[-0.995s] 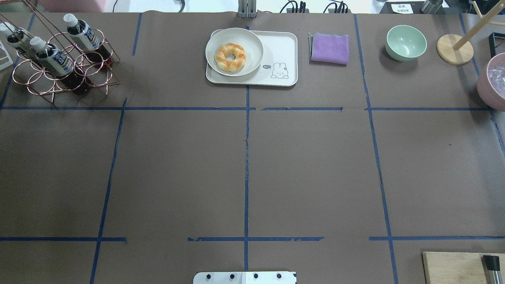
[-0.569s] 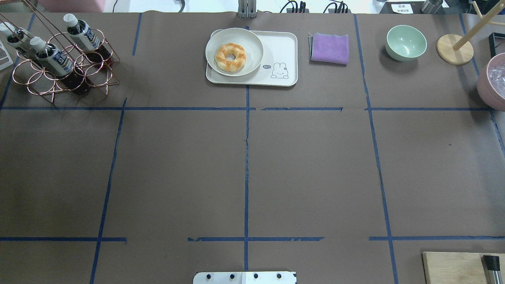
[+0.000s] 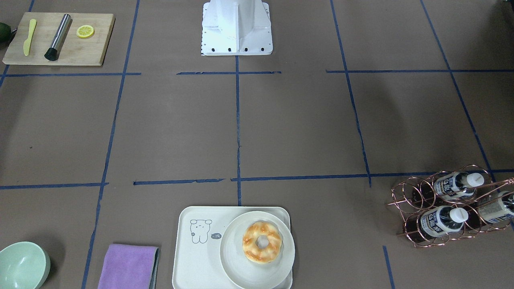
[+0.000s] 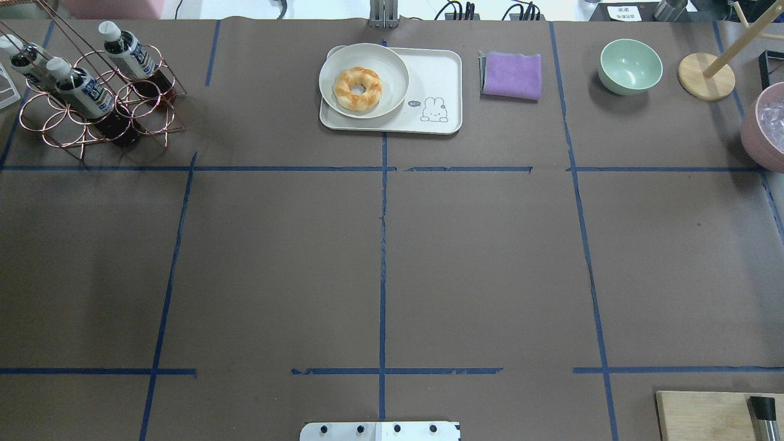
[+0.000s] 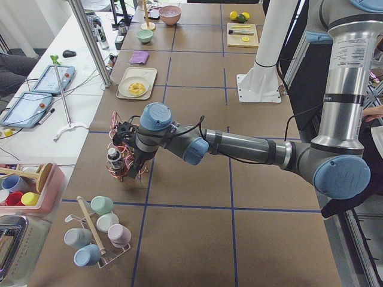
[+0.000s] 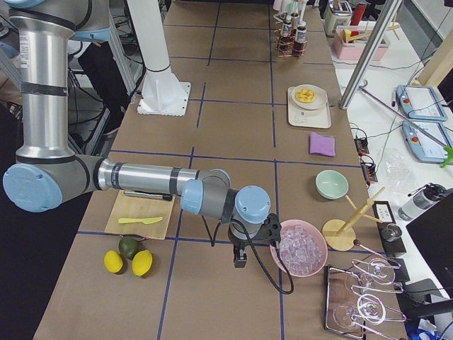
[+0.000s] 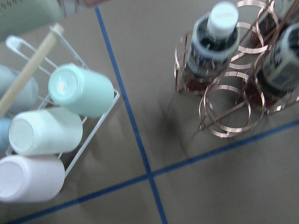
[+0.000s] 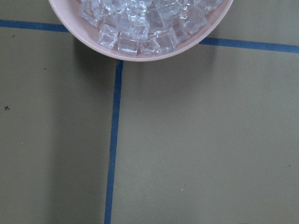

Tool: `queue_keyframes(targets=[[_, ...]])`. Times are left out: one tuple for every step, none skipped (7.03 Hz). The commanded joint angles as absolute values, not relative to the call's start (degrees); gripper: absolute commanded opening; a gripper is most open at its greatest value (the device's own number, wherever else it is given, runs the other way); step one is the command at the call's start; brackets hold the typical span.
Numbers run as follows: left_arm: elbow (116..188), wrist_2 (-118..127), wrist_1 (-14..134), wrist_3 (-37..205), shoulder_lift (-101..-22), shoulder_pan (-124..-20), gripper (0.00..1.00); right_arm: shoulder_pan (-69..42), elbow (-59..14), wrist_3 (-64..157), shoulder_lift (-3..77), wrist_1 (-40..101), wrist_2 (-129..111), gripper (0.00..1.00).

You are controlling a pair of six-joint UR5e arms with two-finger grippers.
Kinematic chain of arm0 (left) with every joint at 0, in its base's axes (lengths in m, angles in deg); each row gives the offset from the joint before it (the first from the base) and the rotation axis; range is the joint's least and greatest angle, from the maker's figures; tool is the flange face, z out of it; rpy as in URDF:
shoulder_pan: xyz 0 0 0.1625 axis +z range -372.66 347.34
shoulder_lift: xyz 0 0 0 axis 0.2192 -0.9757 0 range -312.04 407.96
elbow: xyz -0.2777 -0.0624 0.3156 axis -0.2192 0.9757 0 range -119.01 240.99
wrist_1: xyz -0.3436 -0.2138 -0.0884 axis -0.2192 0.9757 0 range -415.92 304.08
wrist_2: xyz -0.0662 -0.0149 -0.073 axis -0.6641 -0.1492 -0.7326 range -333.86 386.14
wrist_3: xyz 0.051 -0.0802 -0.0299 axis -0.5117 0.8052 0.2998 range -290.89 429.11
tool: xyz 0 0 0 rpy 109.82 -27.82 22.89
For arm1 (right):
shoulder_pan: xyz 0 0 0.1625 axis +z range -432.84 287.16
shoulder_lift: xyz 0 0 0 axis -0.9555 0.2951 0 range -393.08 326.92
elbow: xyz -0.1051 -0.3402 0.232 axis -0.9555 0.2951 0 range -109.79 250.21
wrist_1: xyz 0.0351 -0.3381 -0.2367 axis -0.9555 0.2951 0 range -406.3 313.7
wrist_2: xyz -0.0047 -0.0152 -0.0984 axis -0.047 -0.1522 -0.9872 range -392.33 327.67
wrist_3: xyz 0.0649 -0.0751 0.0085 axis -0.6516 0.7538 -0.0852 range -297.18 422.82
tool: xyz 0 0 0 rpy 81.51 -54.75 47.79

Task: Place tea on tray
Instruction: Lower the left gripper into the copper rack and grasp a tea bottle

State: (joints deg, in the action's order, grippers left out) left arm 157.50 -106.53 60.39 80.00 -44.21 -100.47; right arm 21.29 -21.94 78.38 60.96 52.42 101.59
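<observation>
Bright, even light from overhead; tabletop [image 4: 275, 263] reads matte. Shadows soft: thin edge beside tray [image 4: 438, 67], broad faint patch right of centre in front-facing view, darker crescent under ice bowl [image 8: 145, 57]. Strip beyond the tabletop in overhead view blown white. Left wrist view blurred; cups [image 7: 81, 91] and wire rack [image 7: 231, 135] smeared. Side views lean at edges.

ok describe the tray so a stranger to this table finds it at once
Follow the centre tape line across the table to its far edge. The tray lies there, beside a purple cloth. Unlike the round plate on it, it is rectangular, off-white, with a line-drawn cartoon.
</observation>
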Motion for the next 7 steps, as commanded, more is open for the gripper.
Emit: queue_keyframes(targets=[[157.8, -106.2, 71.0, 97.1, -44.3, -95.7, 1.00, 21.3, -21.9, 78.3, 61.0, 52.4, 102.3, 1.00], [159.8, -102.6, 72.8, 107.2, -45.5, -93.3, 1.00, 21.3, -22.0, 78.3, 61.0, 52.4, 102.4, 1.00], [163.7, -94.3, 72.8, 114.2, -45.4, -87.3, 1.00, 21.3, -22.0, 78.3, 61.0, 52.4, 102.4, 1.00], [165.4, -87.2, 72.8, 115.9, -45.4, -83.8, 1.00, 21.3, -22.0, 78.3, 61.0, 52.5, 102.4, 1.00], [165.9, -80.3, 72.8, 116.9, -45.7, -80.5, 1.00, 21.3, -22.0, 78.2, 61.0, 52.5, 102.6, 1.00], [165.8, -75.7, 72.9, 119.2, -45.7, -77.3, 1.00, 21.3, -21.9, 78.2, 61.0, 52.5, 103.9, 1.00], [165.7, -71.5, 73.0, 122.3, -45.7, -74.4, 1.00, 21.3, -21.8, 78.2, 61.0, 52.5, 104.2, 1.00]])
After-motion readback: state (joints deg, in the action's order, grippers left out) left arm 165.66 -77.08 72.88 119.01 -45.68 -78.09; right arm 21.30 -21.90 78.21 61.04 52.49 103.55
